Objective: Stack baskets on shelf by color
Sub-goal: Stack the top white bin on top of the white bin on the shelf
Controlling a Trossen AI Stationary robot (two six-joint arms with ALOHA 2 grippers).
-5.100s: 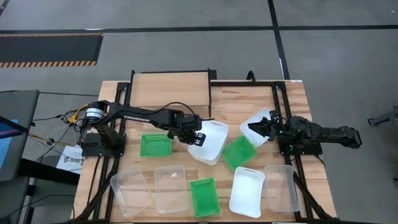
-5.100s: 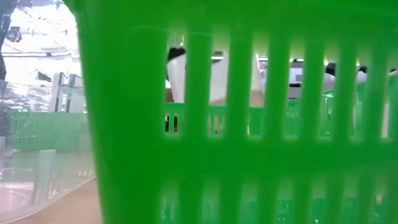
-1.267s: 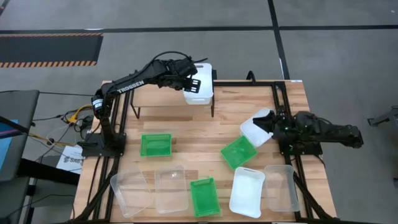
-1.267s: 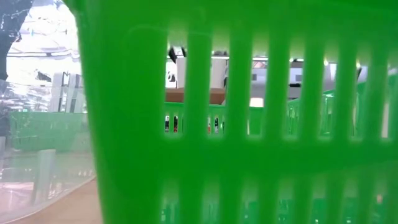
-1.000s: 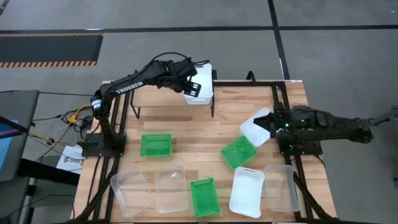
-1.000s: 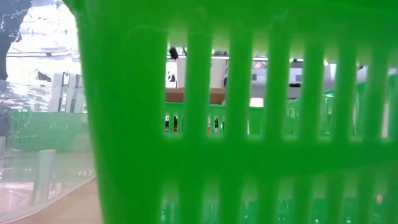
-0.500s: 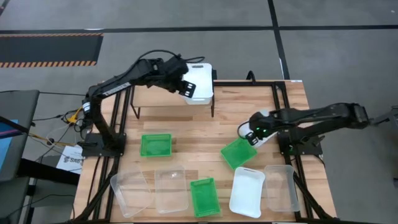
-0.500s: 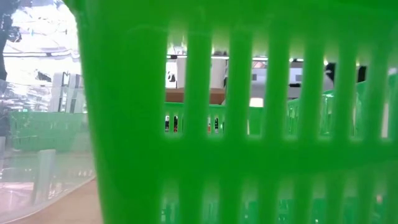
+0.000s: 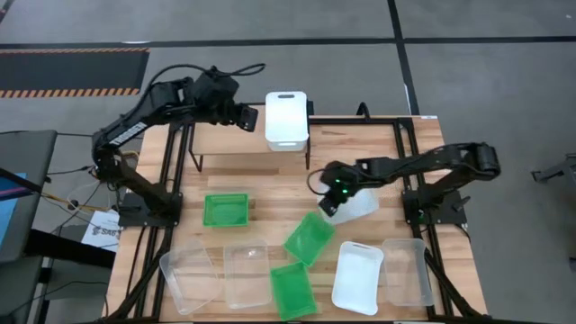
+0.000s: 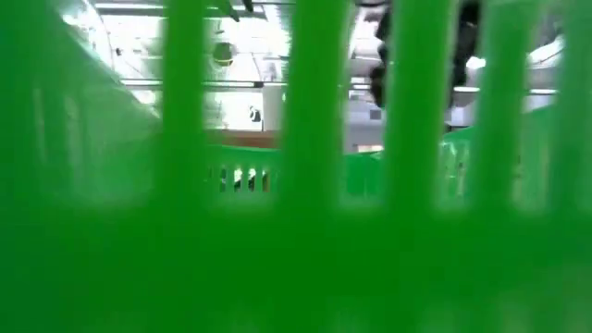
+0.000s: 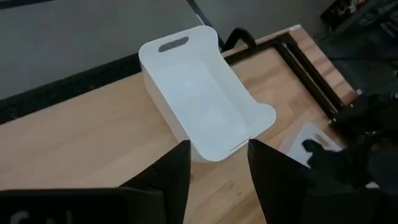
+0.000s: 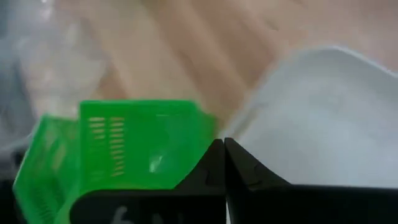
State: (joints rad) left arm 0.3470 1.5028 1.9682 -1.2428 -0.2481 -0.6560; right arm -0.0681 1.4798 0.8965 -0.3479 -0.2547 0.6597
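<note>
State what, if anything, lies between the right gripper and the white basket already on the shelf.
Only bare tabletop shows between the right gripper and the white basket on the shelf. The left gripper stands off to the side.

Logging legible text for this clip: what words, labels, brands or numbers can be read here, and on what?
No text here can be read.
Pale lettering on the left arm: too small to read.
Print on the paper sheet beside the table's edge: too small to read.
</note>
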